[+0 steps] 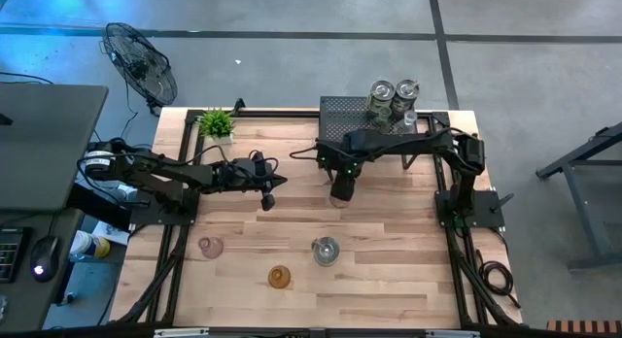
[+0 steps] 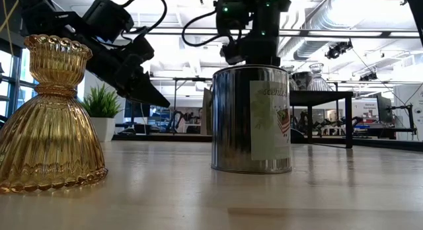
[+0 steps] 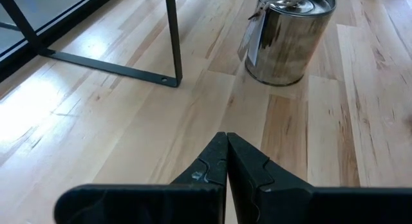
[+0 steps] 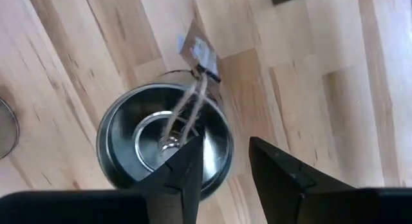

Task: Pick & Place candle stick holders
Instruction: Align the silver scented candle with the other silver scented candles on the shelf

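Note:
A silvery tin-like holder point(image 4: 164, 143) with a twine tag stands upright on the table's middle, and it also shows in the left wrist view point(image 3: 290, 34). My right gripper point(image 4: 225, 161) point(image 1: 340, 192) is open just above it, pointing down, with one finger over its top and one beyond its rim. My left gripper point(image 3: 226, 161) point(image 1: 269, 197) is shut and empty, to the left of that holder. Nearer the front edge stand a pink holder point(image 1: 210, 247), another silvery holder point(image 1: 326, 251) point(image 2: 252, 117) and an amber ribbed holder point(image 1: 280, 276) point(image 2: 49, 117).
A black mesh rack point(image 1: 345, 110) stands at the far edge with several silvery and clear holders point(image 1: 392, 97) on its right end; its legs point(image 3: 172, 37) reach the table near my right gripper. A green potted plant point(image 1: 217, 122) stands at the far left.

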Robot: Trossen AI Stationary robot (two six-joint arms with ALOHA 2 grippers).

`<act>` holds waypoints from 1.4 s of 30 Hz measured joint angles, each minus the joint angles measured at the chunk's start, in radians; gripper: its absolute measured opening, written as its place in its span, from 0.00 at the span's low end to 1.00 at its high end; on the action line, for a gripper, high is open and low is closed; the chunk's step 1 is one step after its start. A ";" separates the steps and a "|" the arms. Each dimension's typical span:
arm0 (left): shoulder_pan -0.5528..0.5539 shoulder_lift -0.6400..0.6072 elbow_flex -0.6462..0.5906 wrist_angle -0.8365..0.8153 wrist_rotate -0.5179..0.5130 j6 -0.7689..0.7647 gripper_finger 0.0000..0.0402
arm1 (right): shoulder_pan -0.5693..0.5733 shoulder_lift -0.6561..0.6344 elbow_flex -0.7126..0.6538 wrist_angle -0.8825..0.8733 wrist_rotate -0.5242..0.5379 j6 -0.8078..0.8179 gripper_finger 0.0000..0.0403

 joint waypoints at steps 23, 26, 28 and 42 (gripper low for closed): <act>0.000 0.000 0.000 -0.001 0.024 0.000 0.00 | 0.006 0.009 0.000 -0.024 -0.096 0.174 0.14; 0.000 0.000 0.000 -0.001 0.024 0.000 0.00 | 0.016 0.009 0.000 -0.026 -0.069 0.183 0.18; 0.000 0.000 0.000 -0.001 0.024 0.000 0.00 | 0.017 0.009 0.000 -0.026 -0.058 0.179 0.22; 0.000 0.000 0.000 -0.001 0.029 0.000 0.00 | -0.002 0.024 -0.034 0.046 -0.101 0.065 0.19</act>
